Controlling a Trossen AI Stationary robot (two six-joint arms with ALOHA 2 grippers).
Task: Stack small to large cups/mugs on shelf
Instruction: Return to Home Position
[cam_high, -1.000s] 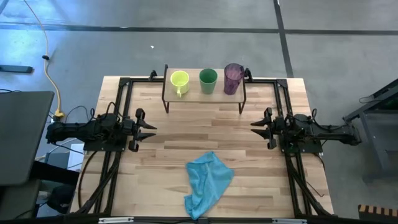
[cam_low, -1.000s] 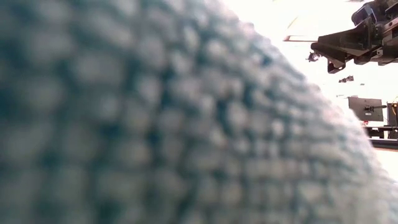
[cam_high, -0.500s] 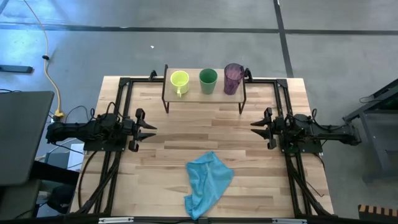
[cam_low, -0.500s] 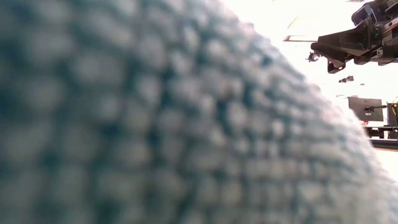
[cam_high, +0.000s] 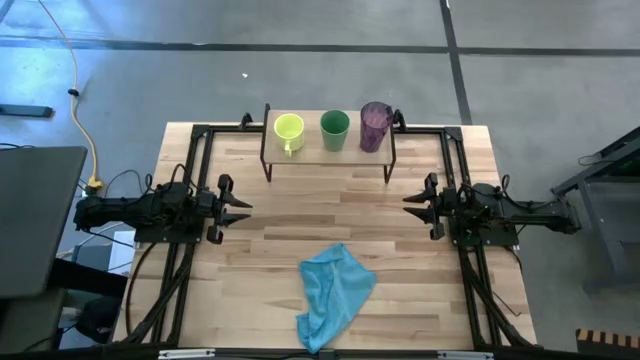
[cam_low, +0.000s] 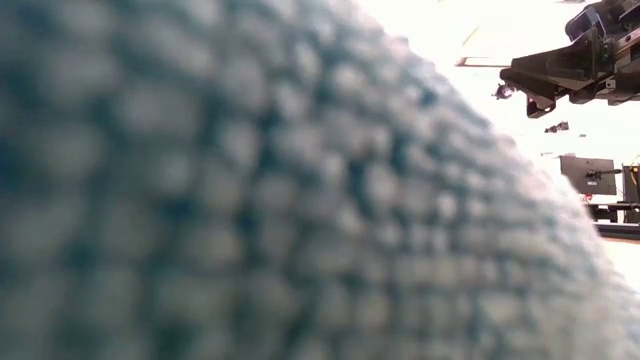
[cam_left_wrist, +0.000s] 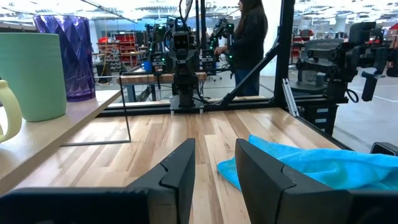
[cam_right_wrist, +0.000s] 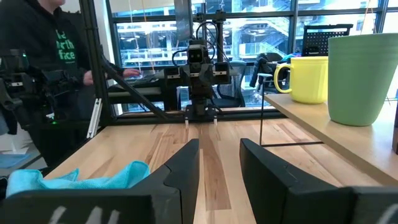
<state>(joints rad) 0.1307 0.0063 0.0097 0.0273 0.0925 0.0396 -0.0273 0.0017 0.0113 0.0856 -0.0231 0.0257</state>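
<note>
Three vessels stand in a row along the shelf (cam_high: 307, 149) at the far edge of the surface (cam_high: 330, 200), all upright with small gaps between them. On the left arm's side sits the yellow-green mug (cam_high: 288, 128), its handle turned toward the middle of the surface. The green cup (cam_high: 334, 126) is in the centre, and the tall purple cup (cam_high: 375, 124) takes the end nearest the right arm. Both arms are pulled back to their own sides and face each other across the bare planks. The left tool (cam_high: 247, 212) has its fingers apart and grips nothing, and the right tool (cam_high: 407, 204) matches it, fingers apart and empty. Both are well clear of the shelf. The crumpled light blue cloth (cam_high: 335, 293) lies on the near half of the surface between the two arms, touching neither. It sits so close to the low camera that it blocks nearly that whole view. Beyond the surface, the right wrist view catches a person in a dark top (cam_right_wrist: 43, 43) standing in the room.
</note>
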